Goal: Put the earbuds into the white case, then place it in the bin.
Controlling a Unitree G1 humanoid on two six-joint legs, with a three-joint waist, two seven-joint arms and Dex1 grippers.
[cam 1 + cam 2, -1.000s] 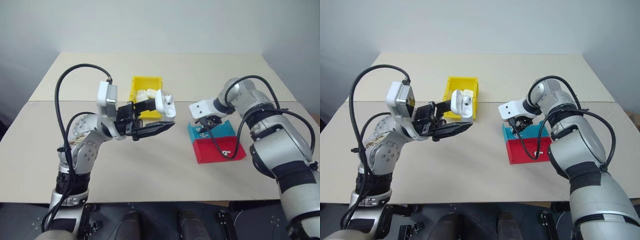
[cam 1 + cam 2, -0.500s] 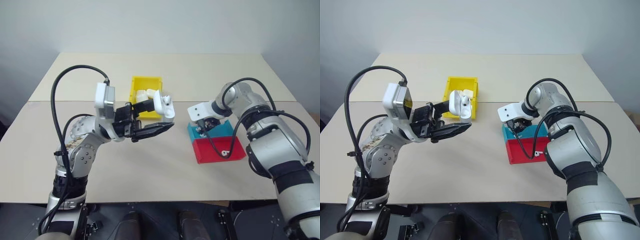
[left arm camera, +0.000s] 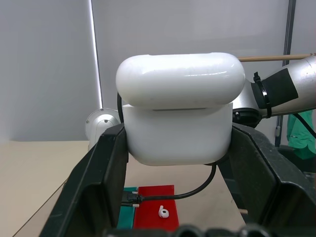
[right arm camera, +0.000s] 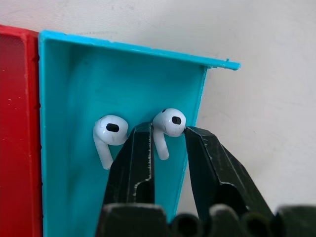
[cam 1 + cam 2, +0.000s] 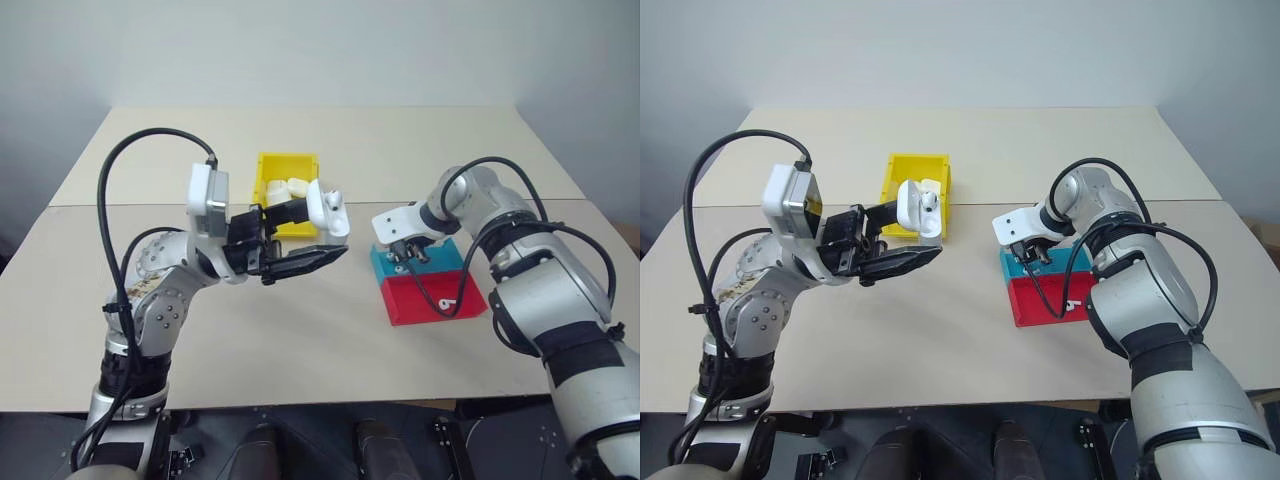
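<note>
Two earbuds lie in the blue tray (image 4: 74, 98): one (image 4: 109, 132) free on the tray floor, the other (image 4: 169, 123) between the right gripper's (image 4: 167, 148) fingers (image 4: 136, 158), which are narrowed around its stem, the head at their tips. The white case (image 3: 178, 111), lid raised, is clamped between the left gripper's (image 3: 175, 163) fingers above the table (image 5: 300, 330), near the yellow bin (image 5: 288, 170). A third earbud (image 3: 162, 213) lies in the red tray (image 3: 153, 197).

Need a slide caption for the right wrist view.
Right claw closing around one earbud in the blue tray, second earbud beside it.
</note>
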